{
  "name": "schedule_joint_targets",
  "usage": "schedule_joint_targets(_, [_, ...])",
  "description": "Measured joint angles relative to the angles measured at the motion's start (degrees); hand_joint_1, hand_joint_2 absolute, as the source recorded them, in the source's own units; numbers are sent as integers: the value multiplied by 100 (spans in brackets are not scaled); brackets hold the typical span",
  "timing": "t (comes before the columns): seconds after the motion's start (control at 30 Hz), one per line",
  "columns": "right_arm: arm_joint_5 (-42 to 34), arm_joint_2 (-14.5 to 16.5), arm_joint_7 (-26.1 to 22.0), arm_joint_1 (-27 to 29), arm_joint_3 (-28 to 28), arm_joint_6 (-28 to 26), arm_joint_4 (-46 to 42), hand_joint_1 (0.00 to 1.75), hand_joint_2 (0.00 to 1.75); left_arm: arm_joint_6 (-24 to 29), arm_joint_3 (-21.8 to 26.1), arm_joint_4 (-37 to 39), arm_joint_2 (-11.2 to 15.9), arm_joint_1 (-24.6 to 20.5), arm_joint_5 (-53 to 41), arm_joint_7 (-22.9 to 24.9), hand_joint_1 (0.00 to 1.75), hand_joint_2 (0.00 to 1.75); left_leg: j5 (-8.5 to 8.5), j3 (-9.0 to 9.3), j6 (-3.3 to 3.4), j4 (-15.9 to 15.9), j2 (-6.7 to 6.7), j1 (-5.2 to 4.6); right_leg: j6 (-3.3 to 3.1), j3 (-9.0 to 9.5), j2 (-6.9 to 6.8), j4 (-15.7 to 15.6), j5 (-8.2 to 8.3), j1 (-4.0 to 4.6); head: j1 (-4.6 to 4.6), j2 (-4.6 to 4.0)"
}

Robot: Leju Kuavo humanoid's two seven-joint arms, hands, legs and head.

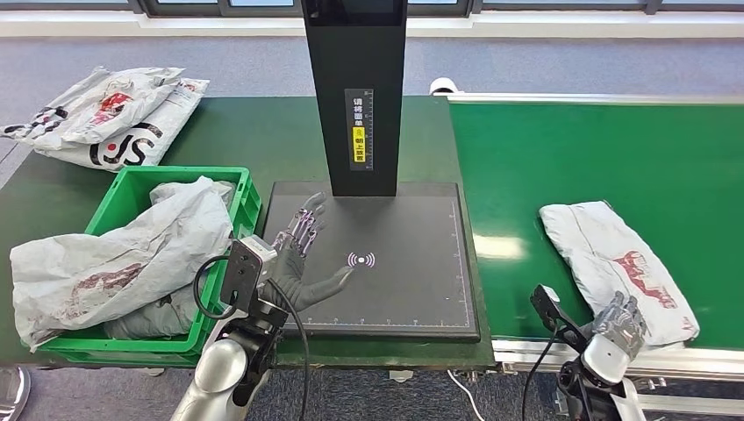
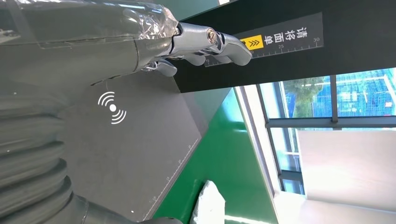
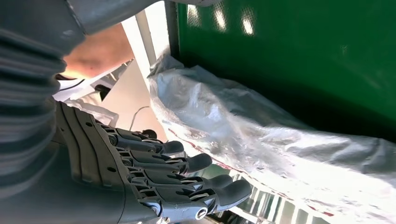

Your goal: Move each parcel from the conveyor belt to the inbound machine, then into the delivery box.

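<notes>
A grey-white parcel (image 1: 614,263) with a red print lies flat on the green conveyor belt (image 1: 597,149), near its front edge. My right hand (image 1: 621,320) hovers at the parcel's near corner, holding nothing. In the right wrist view its dark fingers (image 3: 187,163) reach out just beside the parcel's crinkled edge (image 3: 261,140). My left hand (image 1: 303,259) is spread open and empty above the left part of the inbound machine's black platform (image 1: 404,289). In the left wrist view the platform's white signal mark (image 2: 112,108) shows beside the left hand.
The machine's black post (image 1: 355,88) rises at the platform's back. A green delivery box (image 1: 132,184) left of the platform holds crumpled grey parcels (image 1: 114,263) that spill over its rim. More bagged parcels (image 1: 105,118) lie at the table's far left.
</notes>
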Motion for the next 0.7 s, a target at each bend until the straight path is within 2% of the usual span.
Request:
schedule_joint_targets(0.27, [231,1,-32,13,-140,-226,-71,0,175,15,1,-66,0,22,-13,15,0,175,0,-1,0,0,-2,-1,0,0,-9,0,0,-1,0,0])
schedule_joint_targets(0.7, [282,1,5,-7,-273,-110,-199,0,175,18,2,-97,0,30,-13,17,0,175,0,-1,0,0,-3,-1,0,0,-10,0,0,-1,0,0])
